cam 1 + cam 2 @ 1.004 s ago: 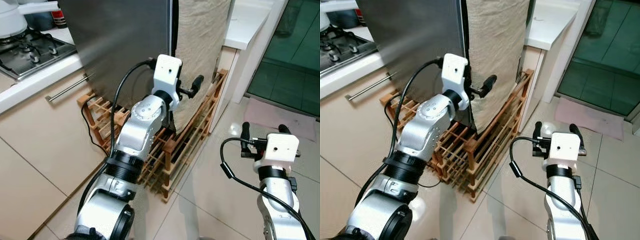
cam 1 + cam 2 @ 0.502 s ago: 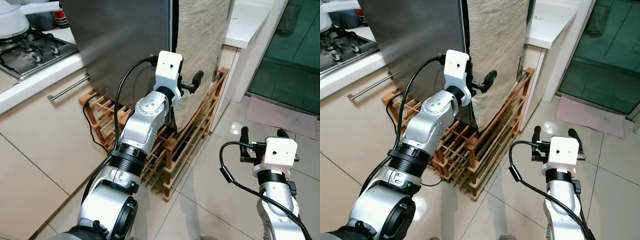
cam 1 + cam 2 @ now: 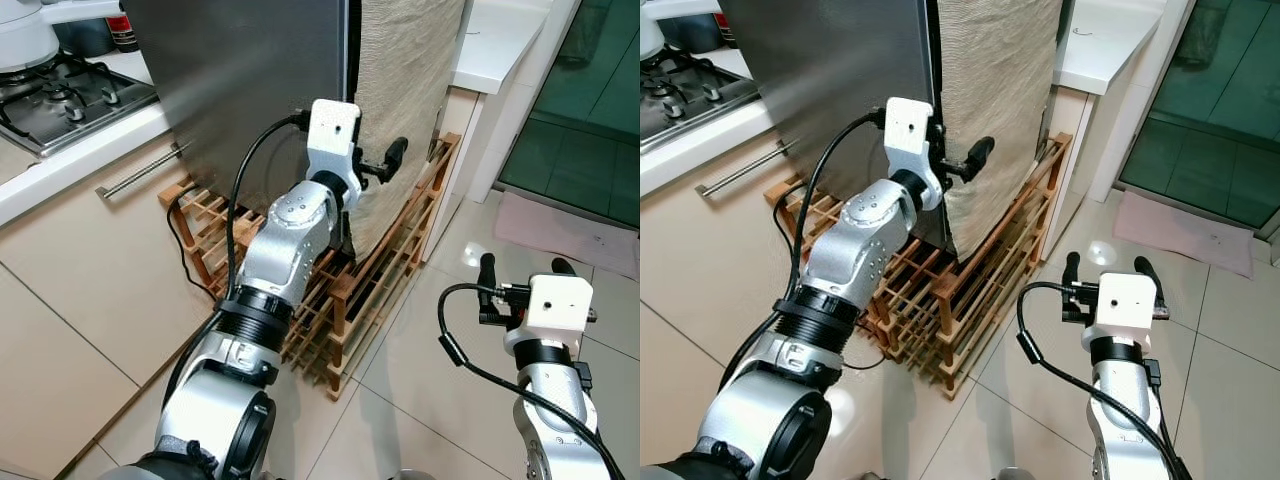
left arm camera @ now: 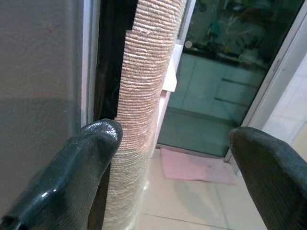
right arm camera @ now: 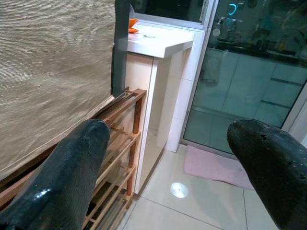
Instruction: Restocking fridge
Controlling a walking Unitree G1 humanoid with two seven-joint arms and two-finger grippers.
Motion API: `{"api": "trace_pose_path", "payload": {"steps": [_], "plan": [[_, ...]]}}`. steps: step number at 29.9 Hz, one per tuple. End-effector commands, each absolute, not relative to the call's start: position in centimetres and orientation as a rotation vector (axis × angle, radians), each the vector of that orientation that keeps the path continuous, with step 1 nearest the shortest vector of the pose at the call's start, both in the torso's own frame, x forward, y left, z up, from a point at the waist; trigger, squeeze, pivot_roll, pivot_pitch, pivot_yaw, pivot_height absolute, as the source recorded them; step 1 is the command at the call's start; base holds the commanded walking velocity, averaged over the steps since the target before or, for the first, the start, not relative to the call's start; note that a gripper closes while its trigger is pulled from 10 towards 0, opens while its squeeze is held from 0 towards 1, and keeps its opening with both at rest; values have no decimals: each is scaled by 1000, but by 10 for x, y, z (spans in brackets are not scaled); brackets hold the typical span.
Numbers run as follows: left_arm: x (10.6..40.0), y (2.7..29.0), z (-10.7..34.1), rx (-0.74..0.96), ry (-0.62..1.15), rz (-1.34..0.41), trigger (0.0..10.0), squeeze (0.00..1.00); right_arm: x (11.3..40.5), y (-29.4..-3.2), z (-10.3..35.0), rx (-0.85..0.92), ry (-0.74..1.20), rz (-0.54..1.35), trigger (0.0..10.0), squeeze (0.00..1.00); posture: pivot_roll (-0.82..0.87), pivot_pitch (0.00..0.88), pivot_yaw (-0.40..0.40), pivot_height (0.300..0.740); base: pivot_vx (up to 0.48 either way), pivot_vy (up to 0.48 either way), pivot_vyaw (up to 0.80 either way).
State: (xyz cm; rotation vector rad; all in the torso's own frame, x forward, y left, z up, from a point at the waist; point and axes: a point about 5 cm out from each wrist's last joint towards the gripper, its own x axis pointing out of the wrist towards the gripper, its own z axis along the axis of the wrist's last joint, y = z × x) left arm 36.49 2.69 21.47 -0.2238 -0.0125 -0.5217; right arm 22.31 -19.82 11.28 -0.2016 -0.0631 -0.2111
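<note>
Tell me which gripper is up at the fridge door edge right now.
The left gripper, fingers open, raised against the beige cloth-covered panel beside the steel fridge door. The right gripper, also open, hangs lower over the floor tiles.

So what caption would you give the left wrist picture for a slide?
Open left gripper lines up on the fridge door's edge, beside the beige woven cloth.

Silver arms, white wrists, black cables
</note>
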Motion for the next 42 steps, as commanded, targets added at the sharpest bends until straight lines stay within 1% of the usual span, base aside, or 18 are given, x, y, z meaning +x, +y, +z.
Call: {"api": "trace_pose_path", "payload": {"steps": [1,10,13,17,21,27,38,42], "plan": [[364,16,202,-240,70,-524,10000,0,225,-198,113,-201,-51,-204,10000,0,-172,22,51,740,0,0,0],[364,16,204,-208,58,-519,10000,0,225,-198,112,-201,-50,-204,10000,0,-177,25,54,740,0,0,0],[365,22,211,-116,-29,-484,10000,0,224,-198,112,-201,-49,-205,10000,0,-176,26,54,740,0,0,0],[363,22,211,-71,-48,-478,10000,0,224,-198,111,-202,-46,-204,10000,0,-171,27,52,740,0,0,0],[362,21,211,-73,-48,-482,10000,0,225,-197,111,-202,-46,-202,10000,0,-172,27,52,740,0,0,0],[359,26,212,-82,-82,-443,10000,0,225,-198,109,-203,-41,-201,10000,0,-170,30,49,740,0,0,0],[350,37,195,-87,-21,-423,10000,0,226,-198,108,-207,-36,-191,10000,0,-159,31,41,740,0,0,0],[348,37,197,-92,-27,-427,10000,0,226,-197,107,-206,-35,-188,10000,0,-159,26,40,740,0,0,0]]}}
